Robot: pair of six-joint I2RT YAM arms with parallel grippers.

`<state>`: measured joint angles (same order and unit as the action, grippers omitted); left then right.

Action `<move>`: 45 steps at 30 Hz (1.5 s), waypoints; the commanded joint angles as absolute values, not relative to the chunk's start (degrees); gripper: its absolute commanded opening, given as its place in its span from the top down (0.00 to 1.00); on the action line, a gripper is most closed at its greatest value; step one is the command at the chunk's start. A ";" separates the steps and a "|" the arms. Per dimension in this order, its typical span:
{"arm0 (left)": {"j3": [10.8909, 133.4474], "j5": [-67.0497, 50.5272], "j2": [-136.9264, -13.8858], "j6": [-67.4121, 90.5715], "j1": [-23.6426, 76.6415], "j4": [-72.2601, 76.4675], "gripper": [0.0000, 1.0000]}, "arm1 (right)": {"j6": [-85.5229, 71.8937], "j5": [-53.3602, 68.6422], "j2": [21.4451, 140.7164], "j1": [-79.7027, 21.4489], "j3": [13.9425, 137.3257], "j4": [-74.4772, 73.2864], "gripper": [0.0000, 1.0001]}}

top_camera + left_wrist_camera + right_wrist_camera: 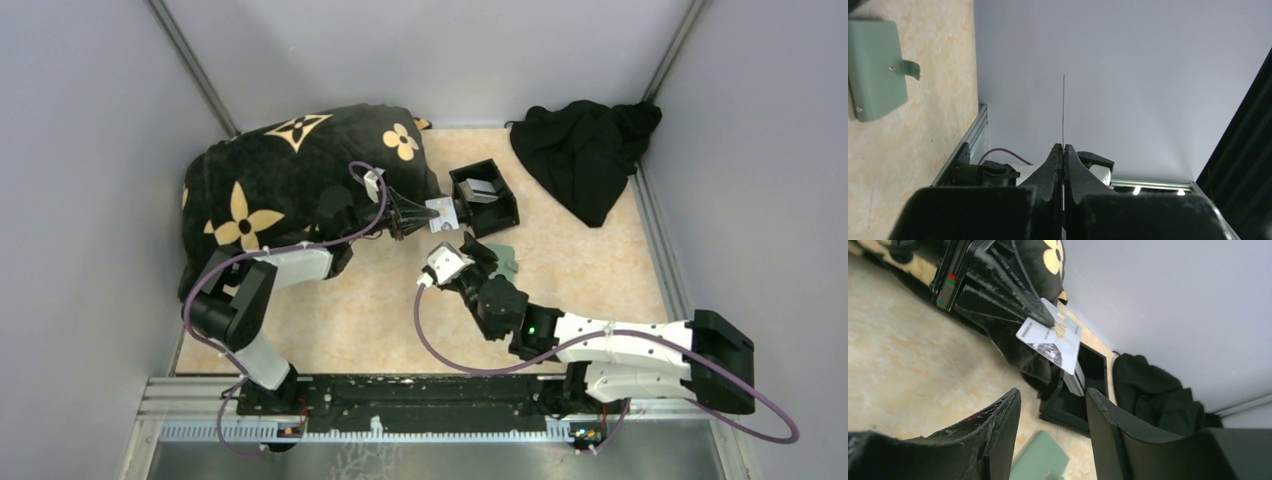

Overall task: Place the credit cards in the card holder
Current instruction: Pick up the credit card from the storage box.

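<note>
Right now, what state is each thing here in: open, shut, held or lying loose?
left gripper: shut on the credit card.
right gripper: open, empty, above the card holder.
credit card: held in the air.
card holder: lying flat on the table, ungripped.
black box: upright, open-topped, stack of cards inside.
black cloth: crumpled in a heap.

The left arm (295, 265) and right arm (620, 338) are black with white links. Purple cables (430, 345) loop along both
</note>
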<state>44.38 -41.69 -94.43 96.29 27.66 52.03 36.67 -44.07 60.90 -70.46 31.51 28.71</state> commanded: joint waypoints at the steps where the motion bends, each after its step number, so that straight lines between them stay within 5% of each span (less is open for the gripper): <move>1: 45.04 -39.58 -96.89 92.58 26.65 58.45 1.00 | 26.02 -48.35 57.07 -69.92 33.24 29.38 0.47; 15: 48.60 -38.72 -97.92 74.89 23.98 53.00 1.00 | -2.79 -41.29 61.57 -53.69 53.27 16.13 0.35; 21: 48.48 -39.74 -99.59 72.83 23.48 57.24 1.00 | -21.06 -14.50 64.78 -36.87 59.42 8.76 0.35; 25: 47.26 -42.12 -102.62 76.19 23.08 67.69 1.00 | -27.20 0.59 67.49 -30.04 58.39 12.05 0.24; 37: 48.91 -48.72 -110.15 84.54 22.71 85.99 1.00 | -35.91 16.47 71.99 -25.60 50.78 20.26 0.42; 45: 50.94 -51.34 -111.74 86.41 22.75 88.83 1.00 | -36.12 18.94 74.44 -25.50 49.40 18.65 0.44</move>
